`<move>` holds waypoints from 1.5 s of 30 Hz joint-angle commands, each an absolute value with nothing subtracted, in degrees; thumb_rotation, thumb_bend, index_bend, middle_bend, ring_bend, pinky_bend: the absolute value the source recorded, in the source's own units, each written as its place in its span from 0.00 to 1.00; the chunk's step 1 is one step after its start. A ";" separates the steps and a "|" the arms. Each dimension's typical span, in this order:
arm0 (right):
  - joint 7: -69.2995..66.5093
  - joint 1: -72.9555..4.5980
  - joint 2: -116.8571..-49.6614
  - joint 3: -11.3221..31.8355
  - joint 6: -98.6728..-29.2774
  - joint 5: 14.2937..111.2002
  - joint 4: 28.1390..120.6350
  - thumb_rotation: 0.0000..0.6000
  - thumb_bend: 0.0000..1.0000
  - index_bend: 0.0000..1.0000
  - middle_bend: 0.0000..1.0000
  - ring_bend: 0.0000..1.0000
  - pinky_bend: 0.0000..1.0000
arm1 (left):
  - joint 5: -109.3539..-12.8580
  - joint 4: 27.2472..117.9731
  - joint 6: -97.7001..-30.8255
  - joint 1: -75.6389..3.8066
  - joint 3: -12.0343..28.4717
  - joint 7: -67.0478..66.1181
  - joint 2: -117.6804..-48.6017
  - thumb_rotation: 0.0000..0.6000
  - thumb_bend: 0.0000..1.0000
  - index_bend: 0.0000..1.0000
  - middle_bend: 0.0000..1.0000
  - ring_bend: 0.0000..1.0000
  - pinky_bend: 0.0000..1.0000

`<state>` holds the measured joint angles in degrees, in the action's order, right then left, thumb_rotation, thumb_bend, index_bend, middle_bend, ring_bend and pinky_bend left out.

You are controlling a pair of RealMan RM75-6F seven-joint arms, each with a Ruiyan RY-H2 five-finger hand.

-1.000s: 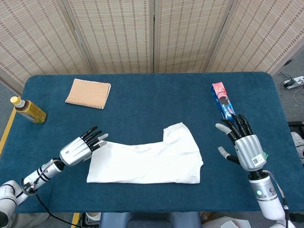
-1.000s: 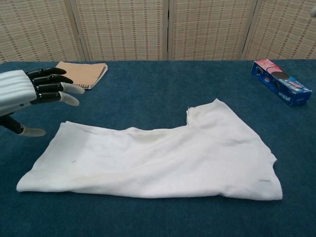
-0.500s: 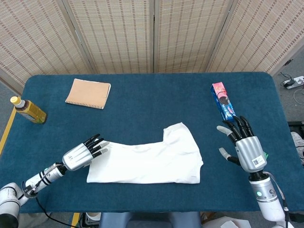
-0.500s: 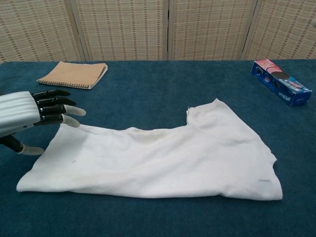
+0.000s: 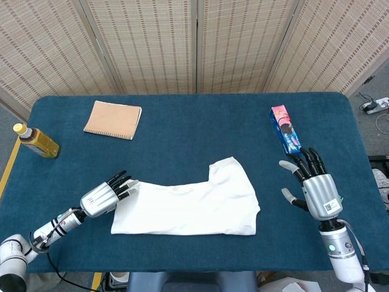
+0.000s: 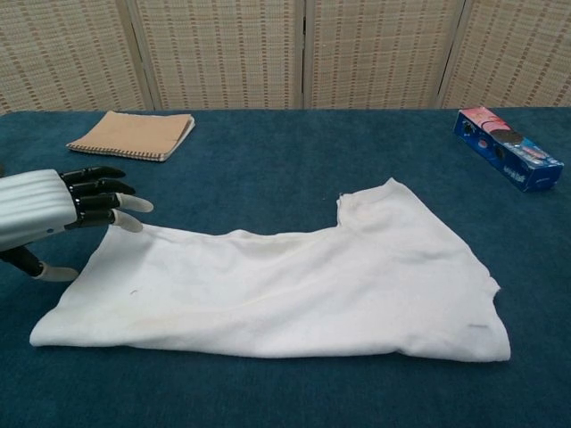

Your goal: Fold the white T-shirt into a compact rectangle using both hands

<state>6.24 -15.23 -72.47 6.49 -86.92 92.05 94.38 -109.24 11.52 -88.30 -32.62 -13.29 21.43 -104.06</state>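
On the blue surface (image 5: 182, 131) the half-folded white T-shirt (image 5: 188, 207) lies flat, long axis left-right, sleeve pointing away; left robot hand (image 5: 106, 194) released at its left edge; right robot hand (image 5: 313, 185) released, apart.

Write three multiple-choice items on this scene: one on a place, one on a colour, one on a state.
1. Where is the notebook?
A. far left of the table
B. on the shirt
C. beside the blue box

2. What colour is the shirt?
A. red
B. white
C. black

3. What is the right robot hand doing?
A. holding the shirt
B. gripping the box
C. open, holding nothing

Key: 1 A, it lies far left; 2 B, plainly white cloth; 3 C, fingers spread above bare table.
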 commanded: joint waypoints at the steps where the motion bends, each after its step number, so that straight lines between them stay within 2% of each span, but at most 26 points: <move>1: 6.23 -15.19 -72.42 6.51 -86.95 92.18 94.41 1.00 0.21 0.27 0.20 0.05 0.00 | -109.13 11.54 -88.21 -32.73 -13.59 21.38 -104.43 1.00 0.10 0.27 0.15 0.11 0.00; 18: 5.89 -14.74 -72.40 6.74 -87.38 92.52 94.01 1.00 0.21 0.28 0.20 0.06 0.00 | -107.50 11.39 -87.18 -33.20 -14.10 21.33 -105.94 1.00 0.10 0.27 0.15 0.11 0.00; 33: 4.96 -14.64 -72.81 6.77 -87.12 92.44 93.30 1.00 0.21 0.29 0.20 0.06 0.00 | -106.49 11.24 -86.58 -32.27 -14.58 21.10 -104.20 1.00 0.10 0.27 0.15 0.11 0.00; 45: 4.99 -14.09 -72.32 6.78 -87.99 92.91 93.86 1.00 0.21 0.29 0.20 0.06 0.00 | -106.28 12.43 -86.76 -33.23 -14.65 21.11 -106.41 1.00 0.10 0.27 0.15 0.11 0.00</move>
